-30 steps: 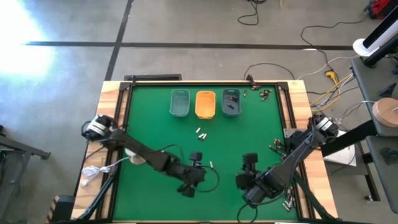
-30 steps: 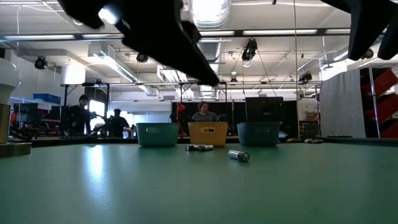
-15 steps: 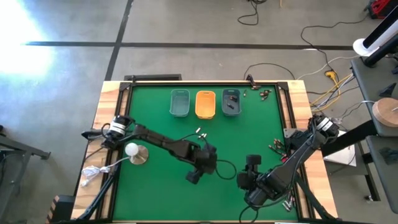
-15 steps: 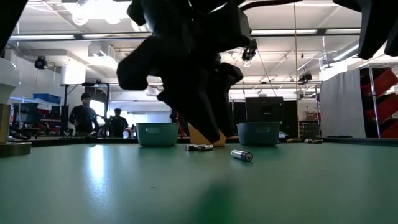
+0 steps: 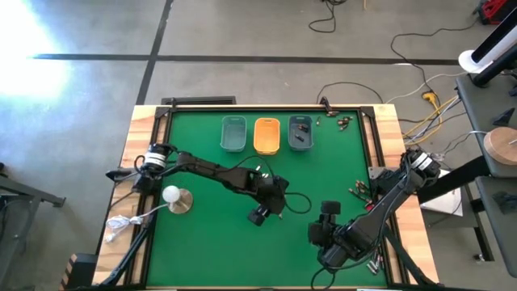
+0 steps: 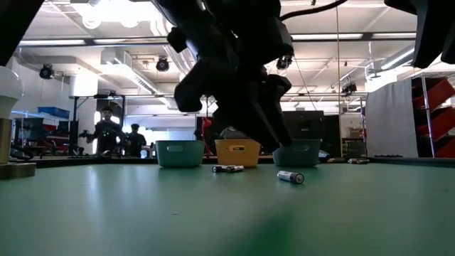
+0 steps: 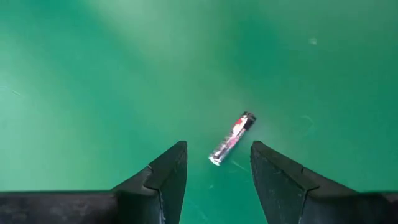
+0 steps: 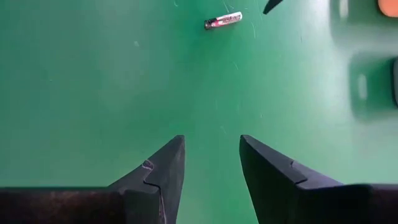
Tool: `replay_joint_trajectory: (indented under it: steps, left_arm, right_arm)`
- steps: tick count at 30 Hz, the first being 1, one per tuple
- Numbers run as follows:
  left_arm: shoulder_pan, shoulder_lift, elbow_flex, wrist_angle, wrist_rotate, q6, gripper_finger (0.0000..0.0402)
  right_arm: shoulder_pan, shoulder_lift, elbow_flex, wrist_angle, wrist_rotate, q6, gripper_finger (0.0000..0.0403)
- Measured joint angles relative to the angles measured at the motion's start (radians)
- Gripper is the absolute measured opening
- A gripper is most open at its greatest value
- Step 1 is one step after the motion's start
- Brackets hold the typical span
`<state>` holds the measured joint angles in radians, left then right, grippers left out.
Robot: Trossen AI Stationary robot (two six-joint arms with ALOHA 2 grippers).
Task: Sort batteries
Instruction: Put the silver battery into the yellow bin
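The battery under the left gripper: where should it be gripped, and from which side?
Grip the battery at its middle, from above. It lies flat on the table, slanted between the open left gripper fingers, so turning the wrist to close across its thin body seems best.

Bright overhead light, floor glare upper left, arm silhouetted.

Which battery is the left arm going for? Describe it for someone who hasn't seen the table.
On the green table, look below the three small trays to the left tool, open and hovering mid-table. The battery lies alone just ahead of it, silvery with a red band, apart from the pair nearer the trays.
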<state>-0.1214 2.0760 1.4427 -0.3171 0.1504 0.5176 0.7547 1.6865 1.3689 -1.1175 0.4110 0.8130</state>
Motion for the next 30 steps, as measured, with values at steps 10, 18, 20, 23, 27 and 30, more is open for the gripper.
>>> replay_joint_trajectory:
  steps: [10,18,20,23,27,30]
  left_arm:
    - [-0.008,0.122,0.024,0.079,0.041,0.009,0.0155]
    - [0.02,0.166,0.028,0.067,0.145,0.004,0.015]
    - [0.028,0.171,0.027,0.054,0.157,0.004,0.0134]
    - [0.049,0.173,0.021,0.045,0.194,-0.005,0.0087]
    - [0.1,0.176,-0.008,0.092,0.332,-0.043,0.0017]
    - [0.142,0.177,-0.041,0.153,0.421,-0.094,0.0022]
  right_arm:
    - [0.0,-0.077,0.0,-0.051,0.01,0.056,0.0144]
    - [0.0,-0.145,0.0,-0.056,0.024,0.067,0.0138]
    - [-0.002,-0.159,0.0,-0.058,0.04,0.067,0.014]
    - [-0.011,-0.177,0.0,-0.058,0.067,0.056,0.0141]
    - [-0.048,-0.199,0.0,-0.056,0.088,0.007,0.0134]
    - [-0.093,-0.217,0.0,-0.055,0.09,-0.048,0.0129]
